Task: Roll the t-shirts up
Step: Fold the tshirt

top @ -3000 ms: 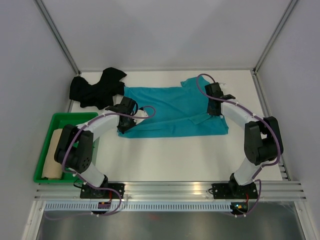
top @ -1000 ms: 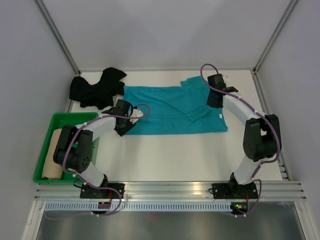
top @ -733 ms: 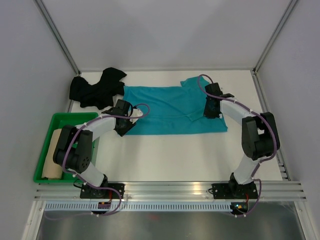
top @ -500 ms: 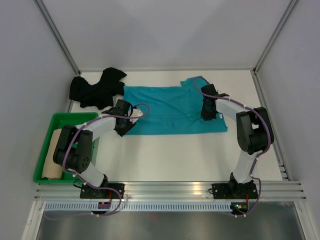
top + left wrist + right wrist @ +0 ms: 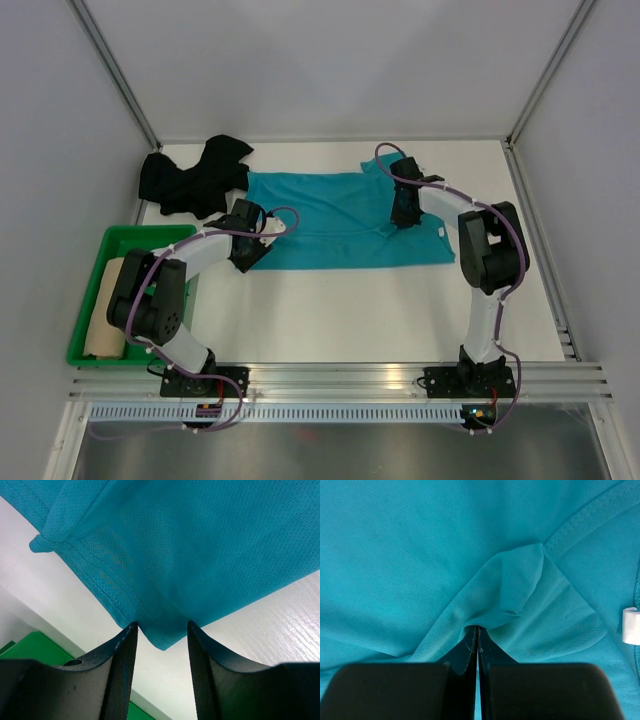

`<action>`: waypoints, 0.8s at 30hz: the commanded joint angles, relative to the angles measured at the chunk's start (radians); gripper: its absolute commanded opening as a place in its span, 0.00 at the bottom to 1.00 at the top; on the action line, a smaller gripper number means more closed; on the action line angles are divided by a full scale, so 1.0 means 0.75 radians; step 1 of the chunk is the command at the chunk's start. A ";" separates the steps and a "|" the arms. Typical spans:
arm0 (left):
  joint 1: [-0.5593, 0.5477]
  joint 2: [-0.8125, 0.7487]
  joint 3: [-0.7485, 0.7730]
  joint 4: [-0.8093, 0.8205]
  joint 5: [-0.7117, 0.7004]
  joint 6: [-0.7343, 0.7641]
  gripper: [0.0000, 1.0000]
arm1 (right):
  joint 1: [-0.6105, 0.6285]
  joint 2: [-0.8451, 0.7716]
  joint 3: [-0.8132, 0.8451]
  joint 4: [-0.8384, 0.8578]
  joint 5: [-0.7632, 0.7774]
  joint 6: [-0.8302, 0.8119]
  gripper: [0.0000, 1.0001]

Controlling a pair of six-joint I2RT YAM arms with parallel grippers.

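Overhead: the teal t-shirt (image 5: 330,215) lies spread flat, the black t-shirt (image 5: 190,180) crumpled at its left, the tan t-shirt (image 5: 105,310) rolled in the green tray (image 5: 140,232)

Left wrist: the left gripper (image 5: 161,635) stands half-spread, straddling the teal hem corner

Right wrist: the right gripper (image 5: 477,630) is closed, seemingly pinching a teal fold

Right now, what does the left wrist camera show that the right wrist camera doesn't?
Only the left wrist view: the left end effector open, astride a hemmed corner of the teal t-shirt, with white table and a sliver of the green tray. Only the right wrist view: the right end effector shut, apparently pinching a puckered fold of the shirt, and a white label at the frame's edge. Both: the same teal mesh fabric filling most of the frame.
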 commanded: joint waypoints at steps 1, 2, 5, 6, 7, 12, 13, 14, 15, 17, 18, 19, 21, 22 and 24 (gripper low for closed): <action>0.001 -0.010 0.022 0.036 -0.010 -0.010 0.50 | 0.003 0.022 0.111 0.009 -0.011 0.017 0.00; 0.001 -0.014 0.022 0.036 -0.018 -0.006 0.50 | 0.009 0.032 0.132 0.007 -0.019 0.023 0.00; 0.001 -0.010 0.028 0.041 -0.044 0.003 0.50 | 0.013 0.089 0.191 0.007 -0.049 0.055 0.00; 0.001 -0.014 0.030 0.041 -0.045 0.003 0.51 | 0.013 0.099 0.197 0.013 -0.070 0.064 0.00; 0.001 -0.014 0.032 0.041 -0.045 0.001 0.51 | 0.013 0.118 0.209 0.023 -0.076 0.072 0.00; 0.001 -0.020 0.032 0.041 -0.049 0.007 0.51 | 0.017 0.159 0.326 0.001 -0.080 0.068 0.00; 0.001 -0.018 0.032 0.041 -0.051 0.011 0.51 | 0.017 0.163 0.379 -0.029 -0.070 0.060 0.00; 0.001 -0.018 0.036 0.041 -0.051 0.009 0.51 | 0.017 0.161 0.398 -0.040 -0.064 0.051 0.00; 0.001 -0.018 0.038 0.041 -0.051 0.009 0.51 | 0.017 0.136 0.418 -0.048 -0.054 0.025 0.00; 0.001 -0.016 0.040 0.041 -0.045 0.005 0.51 | 0.017 0.097 0.416 -0.068 -0.007 0.002 0.00; 0.001 -0.018 0.040 0.041 -0.043 0.005 0.51 | 0.021 0.043 0.406 -0.079 0.020 -0.012 0.00; 0.001 -0.018 0.040 0.041 -0.043 0.003 0.51 | 0.017 0.006 0.353 -0.075 0.042 -0.032 0.00; 0.001 -0.016 0.042 0.041 -0.040 0.005 0.51 | 0.017 -0.102 0.219 -0.052 0.085 -0.041 0.00; 0.001 -0.012 0.042 0.041 -0.040 0.005 0.52 | 0.017 -0.131 0.171 -0.040 0.092 -0.041 0.00; 0.001 -0.008 0.044 0.039 -0.038 0.005 0.51 | 0.015 -0.185 0.043 -0.026 0.067 -0.035 0.00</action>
